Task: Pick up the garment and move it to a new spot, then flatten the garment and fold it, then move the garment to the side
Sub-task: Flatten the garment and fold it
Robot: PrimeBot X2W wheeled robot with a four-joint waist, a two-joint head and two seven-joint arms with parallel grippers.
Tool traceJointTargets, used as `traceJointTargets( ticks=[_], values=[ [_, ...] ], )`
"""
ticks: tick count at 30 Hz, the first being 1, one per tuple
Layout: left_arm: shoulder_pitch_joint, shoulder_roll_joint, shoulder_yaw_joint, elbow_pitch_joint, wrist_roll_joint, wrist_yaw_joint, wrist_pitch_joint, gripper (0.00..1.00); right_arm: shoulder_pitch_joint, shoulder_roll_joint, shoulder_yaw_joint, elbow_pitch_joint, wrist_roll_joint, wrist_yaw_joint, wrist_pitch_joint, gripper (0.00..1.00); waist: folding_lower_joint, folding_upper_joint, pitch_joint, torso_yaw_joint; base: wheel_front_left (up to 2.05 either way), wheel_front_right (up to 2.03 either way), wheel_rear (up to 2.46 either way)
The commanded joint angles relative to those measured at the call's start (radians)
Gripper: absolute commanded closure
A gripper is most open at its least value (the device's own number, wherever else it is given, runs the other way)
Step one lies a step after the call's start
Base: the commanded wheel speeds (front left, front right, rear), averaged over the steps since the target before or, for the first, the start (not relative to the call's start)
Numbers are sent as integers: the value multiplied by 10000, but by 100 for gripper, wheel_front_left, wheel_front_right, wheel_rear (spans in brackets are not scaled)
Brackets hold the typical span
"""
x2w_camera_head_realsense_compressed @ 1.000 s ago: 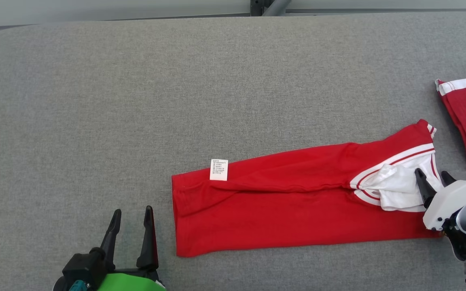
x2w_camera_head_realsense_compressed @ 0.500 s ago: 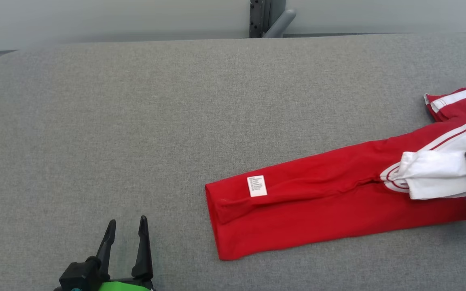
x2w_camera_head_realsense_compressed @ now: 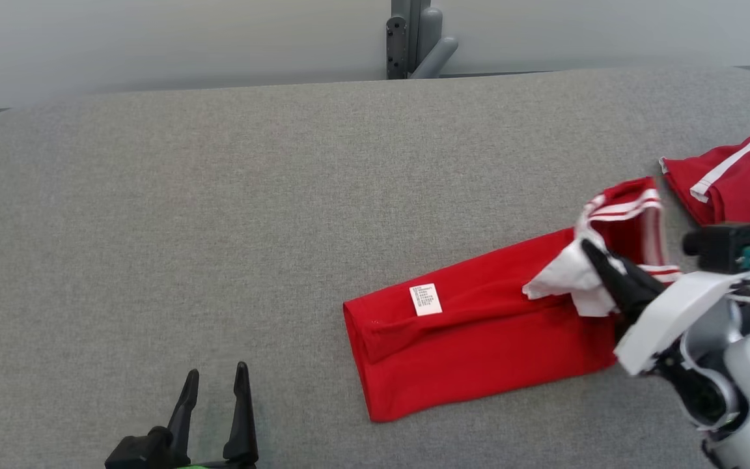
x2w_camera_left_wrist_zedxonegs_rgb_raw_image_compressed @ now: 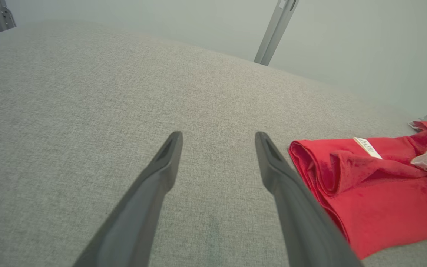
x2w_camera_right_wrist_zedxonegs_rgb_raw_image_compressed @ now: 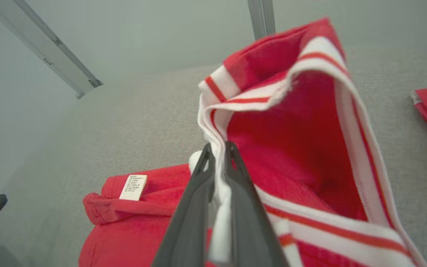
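Observation:
The garment (x2w_camera_head_realsense_compressed: 479, 326) is a red top with a white, red-striped collar, folded into a long strip on the grey table (x2w_camera_head_realsense_compressed: 219, 195). A white care label (x2w_camera_head_realsense_compressed: 426, 299) lies on its left part. My right gripper (x2w_camera_head_realsense_compressed: 593, 254) is shut on the white collar end and holds that end raised and doubled back over the strip. The right wrist view has the two dark fingers (x2w_camera_right_wrist_zedxonegs_rgb_raw_image_compressed: 198, 207) pinching white fabric, with the striped collar (x2w_camera_right_wrist_zedxonegs_rgb_raw_image_compressed: 310, 111) hanging open above. My left gripper (x2w_camera_head_realsense_compressed: 215, 384) stands open over bare table at the lower left, apart from the garment (x2w_camera_left_wrist_zedxonegs_rgb_raw_image_compressed: 376, 196).
A second red piece with a white stripe (x2w_camera_head_realsense_compressed: 733, 182) lies at the table's right edge. A grey metal post (x2w_camera_head_realsense_compressed: 414, 39) stands behind the table's far edge. Bare grey cloth spreads across the table's left and middle.
My right gripper has shut on the white collar end, lifted it and carried it left over the strip. The head camera has shifted too. The left gripper has stayed open.

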Motion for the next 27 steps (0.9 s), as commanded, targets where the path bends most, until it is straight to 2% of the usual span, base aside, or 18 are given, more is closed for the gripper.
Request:
traceJointTargets(
  ticks=[1,6,13,18,23,24,25,26,27],
  values=[
    [-193,7,-68,-4,-64,53,-24,0,96,379,336,-244,-282,-2,159,100,0,41,198,-7,0,0,0],
    [-454,11,-171,210,-84,-35,-24,0,-242,1906,1365,-147,-1122,-2,504,100,0,41,476,85,0,0,0],
    [-696,10,-263,512,-105,-24,-24,0,-660,3441,2163,1018,-2218,-1,501,100,0,41,622,438,0,0,0],
    [-717,10,-348,699,-184,-22,-24,0,-783,4115,2456,1629,-2533,-1,438,100,0,41,580,605,0,0,0],
    [-695,10,-479,815,-336,14,-24,0,-879,4421,2508,2099,-2716,-1,377,100,0,41,536,695,0,0,0],
    [-697,9,-501,825,-313,24,-24,0,-899,4460,2524,2131,-2737,-1,328,75,0,41,532,701,0,0,0],
    [-694,9,-517,836,-318,34,-24,0,-918,4490,2537,2112,-2769,-1,240,18,0,41,526,701,0,0,0],
    [-680,9,-519,850,-332,38,-24,0,-903,4510,2551,2101,-2769,-1,206,0,0,41,518,693,0,0,0],
    [-661,9,-512,860,-329,38,-24,0,-880,4523,2537,2048,-2761,-1,167,0,0,41,510,681,0,0,0]
  ],
)
